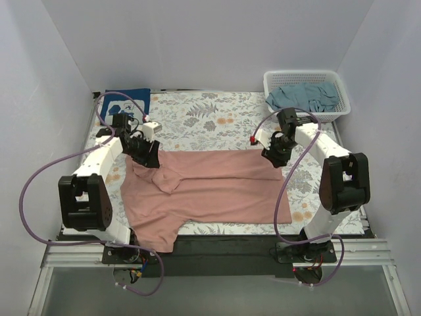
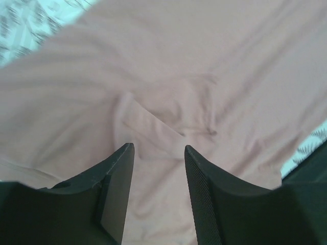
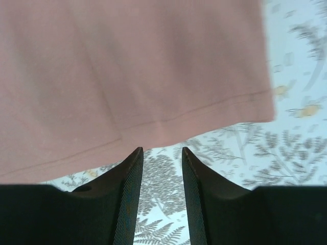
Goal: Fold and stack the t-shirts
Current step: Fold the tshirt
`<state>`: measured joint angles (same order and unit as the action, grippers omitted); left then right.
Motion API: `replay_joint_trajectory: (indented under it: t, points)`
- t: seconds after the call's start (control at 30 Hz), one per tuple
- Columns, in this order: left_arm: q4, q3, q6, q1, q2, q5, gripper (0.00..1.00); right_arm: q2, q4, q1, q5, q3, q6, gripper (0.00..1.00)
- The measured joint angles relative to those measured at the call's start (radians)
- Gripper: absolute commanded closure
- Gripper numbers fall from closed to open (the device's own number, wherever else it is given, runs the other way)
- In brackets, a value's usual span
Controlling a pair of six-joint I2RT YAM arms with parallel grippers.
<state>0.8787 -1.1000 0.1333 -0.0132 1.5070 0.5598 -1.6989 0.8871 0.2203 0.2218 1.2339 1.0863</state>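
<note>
- Left hand [image 2: 157, 148]: fingers moderately parted with nothing between them, poised over the pink shirt [image 1: 217, 191] at its far left corner. A rumple [image 2: 168, 115] of cloth lies just beyond the fingertips.
- Right hand [image 3: 162, 150]: fingers parted by a narrower gap and holding nothing. It stands over the flowered cloth [image 1: 210, 118] just off the shirt's hem [image 3: 204, 109]. Whether either hand touches the surface cannot be told.
- Pink shirt, position: it is spread across the middle of the table [image 1: 342, 227] between the two hands. One sleeve [image 1: 154, 234] trails toward the near edge on the left.
- Pink shirt, orientation: the long axis runs left to right. Judged from the sleeve, the shoulders point left and the hem points right. No chest print shows.
- Handling, judged: the shirt is light, limp cloth with no stiffness.
  - It will sag and drag if lifted by one point, so a pinch at two corners of the same edge suits it.
  - The far corners beside each hand are the likely holds.
  - The hem's stitched band should give the firmest bite.
  - The rumple on the left may carry into the fold unless it is drawn flat.
- Navy shirt [image 1: 128, 100]: it lies at the far left corner of the table, well apart from the pink one, with white print showing.
- Grey-teal shirt [image 1: 306, 97]: it is heaped loose inside the white basket [image 1: 302, 73] at the far right corner, not yet folded.
</note>
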Motion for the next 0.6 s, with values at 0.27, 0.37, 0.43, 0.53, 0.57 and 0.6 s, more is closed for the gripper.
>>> replay_joint_trajectory:
  t: [0.27,0.37,0.43,0.53,0.57,0.6]
  points:
    - [-0.048,-0.154,0.054,0.015,0.239,-0.059,0.47,-0.098,0.008,0.024,0.064,0.171,-0.137,0.63]
    - [-0.035,-0.189,0.054,0.015,0.309,-0.068,0.47,-0.127,0.017,0.035,0.069,0.170,-0.164,0.65]
    - [-0.015,-0.207,0.048,0.015,0.338,-0.064,0.52,-0.142,0.017,0.042,0.069,0.161,-0.176,0.65]
    - [0.018,-0.210,0.027,0.015,0.344,-0.056,0.82,-0.155,0.026,0.047,0.069,0.142,-0.188,0.66]
    - [0.026,-0.209,0.020,0.015,0.343,-0.055,0.90,-0.158,0.030,0.048,0.068,0.138,-0.191,0.67]
    - [0.030,-0.208,0.014,0.016,0.342,-0.054,0.95,-0.159,0.031,0.048,0.066,0.135,-0.193,0.67]
